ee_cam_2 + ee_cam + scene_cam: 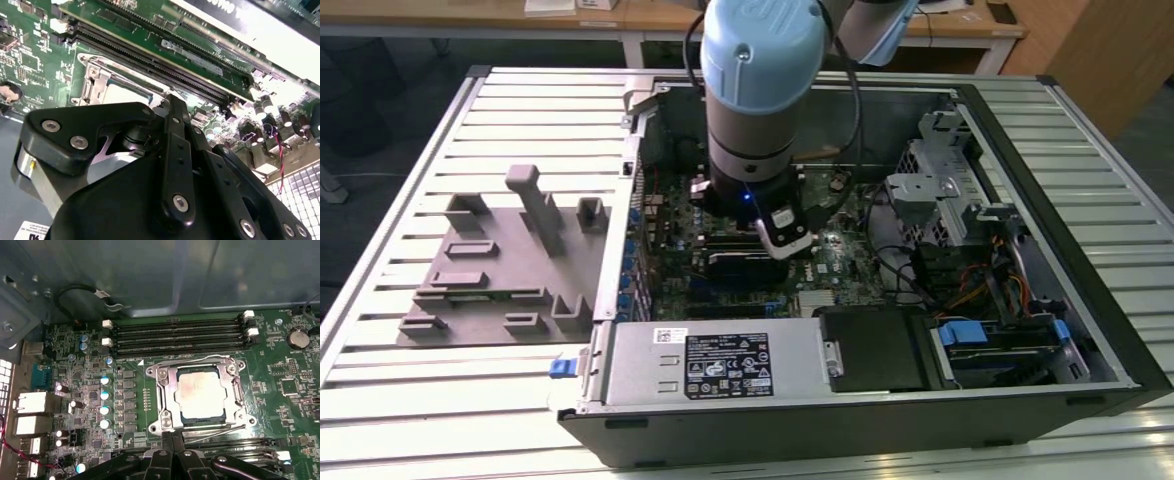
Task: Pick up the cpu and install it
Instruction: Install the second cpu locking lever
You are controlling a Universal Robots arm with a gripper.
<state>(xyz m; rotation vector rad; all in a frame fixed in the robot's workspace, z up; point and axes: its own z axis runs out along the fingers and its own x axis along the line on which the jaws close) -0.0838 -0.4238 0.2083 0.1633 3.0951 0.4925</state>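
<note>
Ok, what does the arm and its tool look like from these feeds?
The arm is a thick grey cylinder capped by a pale blue joint cover, with a black cable running down beside it. A white block sits at the wrist, near a small blue light. The tool is matte black: flat linked plates fastened with round silver screws.

Exterior view looks down; both wrist views closely share the motherboard [90, 390]

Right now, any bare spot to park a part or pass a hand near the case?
Free: slatted table in front of the grey fixture tray, and table strip at the exterior view's right of the PC case. Crowded: inside the case, the arm hangs over the motherboard, with the cpu in its socket frame and the gripper nearby; cables beside it.
</note>
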